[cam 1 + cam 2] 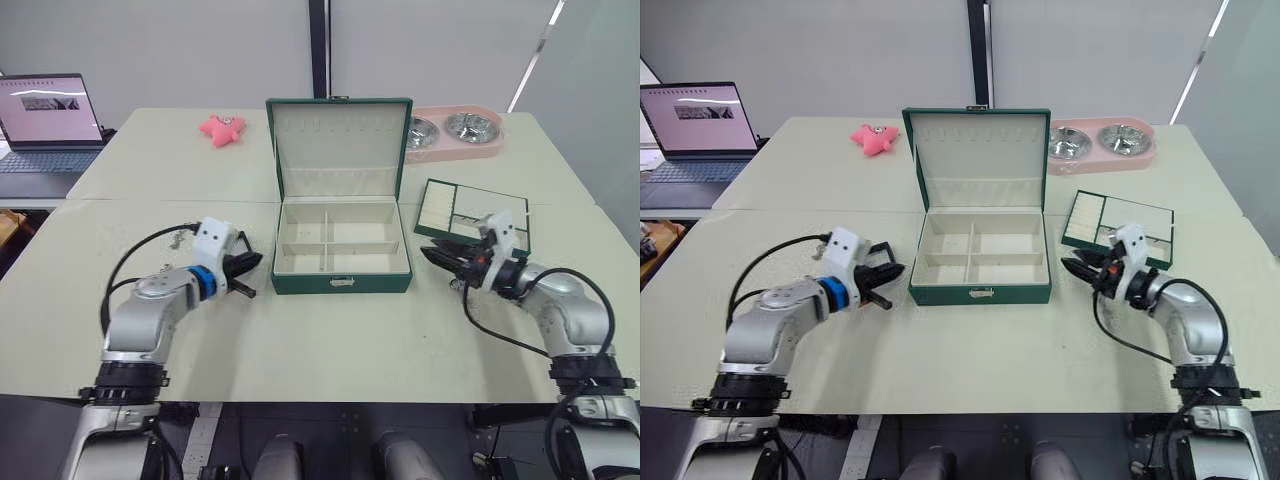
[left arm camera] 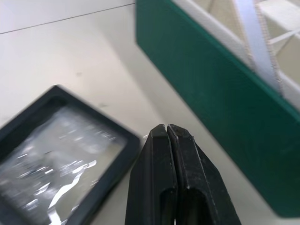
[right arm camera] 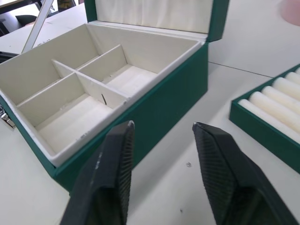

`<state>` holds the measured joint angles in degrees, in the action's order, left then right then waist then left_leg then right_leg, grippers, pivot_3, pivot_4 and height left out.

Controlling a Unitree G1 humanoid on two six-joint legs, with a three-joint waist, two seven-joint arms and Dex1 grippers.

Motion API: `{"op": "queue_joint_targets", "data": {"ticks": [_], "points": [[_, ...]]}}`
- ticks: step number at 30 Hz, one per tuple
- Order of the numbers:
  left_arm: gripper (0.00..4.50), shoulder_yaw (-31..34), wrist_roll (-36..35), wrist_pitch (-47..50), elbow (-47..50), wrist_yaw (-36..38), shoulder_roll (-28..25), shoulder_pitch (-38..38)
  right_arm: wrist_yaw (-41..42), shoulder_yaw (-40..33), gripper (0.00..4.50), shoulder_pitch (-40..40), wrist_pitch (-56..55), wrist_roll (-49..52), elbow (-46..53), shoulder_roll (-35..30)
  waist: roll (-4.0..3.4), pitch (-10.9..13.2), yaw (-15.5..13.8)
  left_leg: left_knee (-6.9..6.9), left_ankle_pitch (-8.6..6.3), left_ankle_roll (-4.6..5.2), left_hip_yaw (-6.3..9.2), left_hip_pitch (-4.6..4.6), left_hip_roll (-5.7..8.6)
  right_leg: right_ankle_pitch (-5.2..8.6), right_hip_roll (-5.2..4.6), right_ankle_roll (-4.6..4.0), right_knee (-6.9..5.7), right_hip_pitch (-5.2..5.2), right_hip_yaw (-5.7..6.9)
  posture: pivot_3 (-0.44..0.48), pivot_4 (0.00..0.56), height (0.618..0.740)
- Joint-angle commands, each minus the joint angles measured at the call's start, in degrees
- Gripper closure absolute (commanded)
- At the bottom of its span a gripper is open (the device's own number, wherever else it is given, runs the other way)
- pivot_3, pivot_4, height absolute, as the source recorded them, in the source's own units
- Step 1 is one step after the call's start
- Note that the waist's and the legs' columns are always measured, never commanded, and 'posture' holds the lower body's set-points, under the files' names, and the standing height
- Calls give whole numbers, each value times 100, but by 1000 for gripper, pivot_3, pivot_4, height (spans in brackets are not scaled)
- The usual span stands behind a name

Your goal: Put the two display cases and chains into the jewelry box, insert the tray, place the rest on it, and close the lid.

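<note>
The jewelry box (image 1: 340, 283) stands open at the table's middle, its divided cream compartments bare and its lid (image 1: 340, 140) upright behind. My left gripper (image 1: 245, 270) is shut just left of the box with nothing held. In the left wrist view, its fingertips (image 2: 166, 136) hover beside one black-framed display case (image 2: 56, 159) lying flat on the table close to the box's green wall (image 2: 211, 93). My right gripper (image 1: 435, 255) is open and empty, right of the box. The tray (image 1: 475, 215) lies behind it, its ring rolls (image 3: 276, 105) showing.
A pink double-bowl dish (image 1: 455, 135) sits at the back right and a pink star toy (image 1: 222, 128) at the back left. A laptop (image 1: 45, 125) stands on the far left table. A small silvery item (image 1: 179, 238) lies by my left arm's cable.
</note>
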<state>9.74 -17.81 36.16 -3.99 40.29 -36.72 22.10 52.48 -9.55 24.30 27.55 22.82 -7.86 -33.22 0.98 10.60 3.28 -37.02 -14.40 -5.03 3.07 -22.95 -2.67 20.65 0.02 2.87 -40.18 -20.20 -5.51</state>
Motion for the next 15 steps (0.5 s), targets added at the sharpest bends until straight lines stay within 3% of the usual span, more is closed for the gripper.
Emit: {"op": "queue_joint_targets", "data": {"ticks": [1,4,5,12,15], "points": [[3594,991,-238,-281,43,500,-808,-541,419,-805,1179,-361,-231,234,-67,-799,-1,1,-5,4,0,0,-1,-2,1,0,-2,0,9,-1,1,0,150,740],[2646,1473,-184,-557,-465,683,-1347,-996,600,-1018,145,-725,-396,150,-248,-1312,-1,1,-1,8,-3,5,-4,-1,1,0,-6,0,21,2,0,0,150,740],[2308,1609,-109,-658,-593,705,-1502,-1169,648,-1115,0,-858,-467,95,-348,-1473,-1,1,-1,8,-3,5,-4,1,1,0,-5,0,20,3,0,0,150,740],[74,2209,71,-1375,-1703,879,-2207,-1773,765,-1632,0,-1396,-744,97,-971,-2046,-2,3,0,7,-4,6,-5,6,0,1,-3,0,19,7,0,0,150,740],[32,2273,173,-1738,-2298,904,-2394,-1861,776,-1714,0,-1571,-888,46,-1144,-2145,-3,4,2,8,-4,6,-5,6,-1,1,-2,0,18,6,-1,0,150,740]]}}
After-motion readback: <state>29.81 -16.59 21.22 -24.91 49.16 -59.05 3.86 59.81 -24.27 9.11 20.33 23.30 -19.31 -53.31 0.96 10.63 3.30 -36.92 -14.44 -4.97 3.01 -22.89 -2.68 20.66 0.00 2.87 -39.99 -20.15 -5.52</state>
